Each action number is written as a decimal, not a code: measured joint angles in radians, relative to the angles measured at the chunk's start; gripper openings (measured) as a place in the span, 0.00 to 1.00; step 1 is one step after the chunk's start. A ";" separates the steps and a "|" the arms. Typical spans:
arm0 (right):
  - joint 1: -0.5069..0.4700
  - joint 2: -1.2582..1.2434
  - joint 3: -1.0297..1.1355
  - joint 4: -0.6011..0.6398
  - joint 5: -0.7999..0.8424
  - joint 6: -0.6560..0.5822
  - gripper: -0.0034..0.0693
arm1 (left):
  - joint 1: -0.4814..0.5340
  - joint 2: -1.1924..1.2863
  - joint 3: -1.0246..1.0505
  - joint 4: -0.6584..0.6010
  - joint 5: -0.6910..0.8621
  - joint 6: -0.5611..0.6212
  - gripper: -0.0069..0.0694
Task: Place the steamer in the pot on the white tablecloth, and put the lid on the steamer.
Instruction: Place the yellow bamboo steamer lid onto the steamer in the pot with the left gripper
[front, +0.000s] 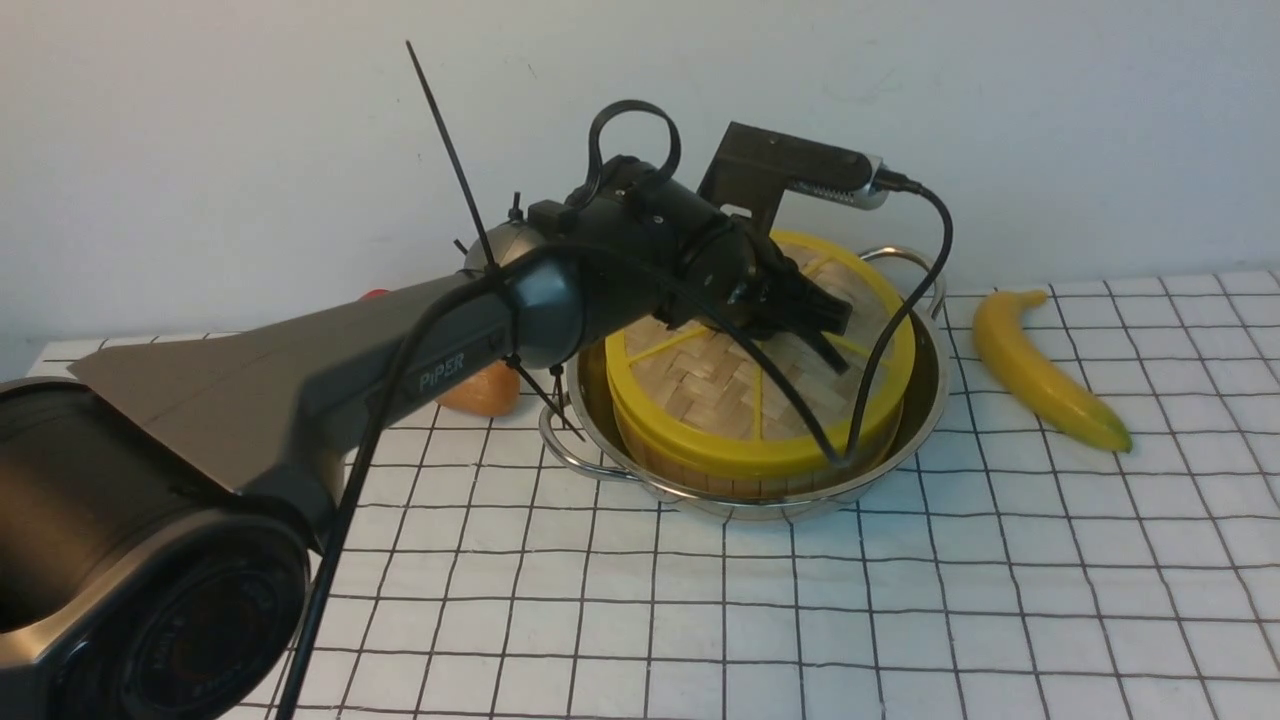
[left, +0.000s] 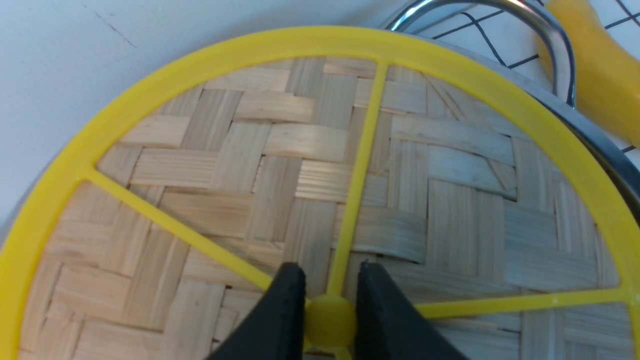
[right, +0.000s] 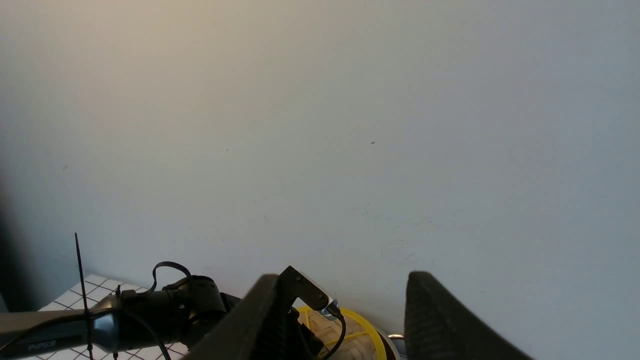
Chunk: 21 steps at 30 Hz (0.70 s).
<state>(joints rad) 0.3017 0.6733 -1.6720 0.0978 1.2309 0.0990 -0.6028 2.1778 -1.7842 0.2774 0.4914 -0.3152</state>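
Left wrist view: the lid (left: 300, 150), laid flat and knob-up on the steamer (front: 720, 482) in the pot (front: 925, 400), is pinched at its knob (left: 330, 322) by the left pincer (left: 330, 280), best opened fully then raised straight; being round, no long axis is shown; the right pincer (right: 344, 277) is held wide, empty.

black left arm (front: 300, 370) slanting from the near left corner of the white grid-checked tablecloth (front: 700, 620) to the wide shiny steel pot (front: 925, 400) and yellow-rimmed woven-bamboo lid (front: 700, 400) at far middle, yellow banana (front: 1040, 375) near its right, orange rounded lump (front: 480, 392) just left, near edge and near right corner bare
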 joint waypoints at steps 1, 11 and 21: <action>0.000 0.000 0.000 0.000 0.000 0.000 0.51 | 0.000 0.000 0.000 0.000 -0.001 0.000 0.25; 0.000 0.000 0.000 -0.003 0.000 0.000 0.51 | 0.000 0.000 0.000 0.038 0.003 -0.036 0.25; 0.000 0.000 0.000 -0.003 0.000 0.000 0.51 | 0.000 0.000 0.000 0.062 0.004 -0.059 0.25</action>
<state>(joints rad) 0.3017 0.6733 -1.6720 0.0951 1.2309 0.0990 -0.6028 2.1778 -1.7842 0.3392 0.4955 -0.3746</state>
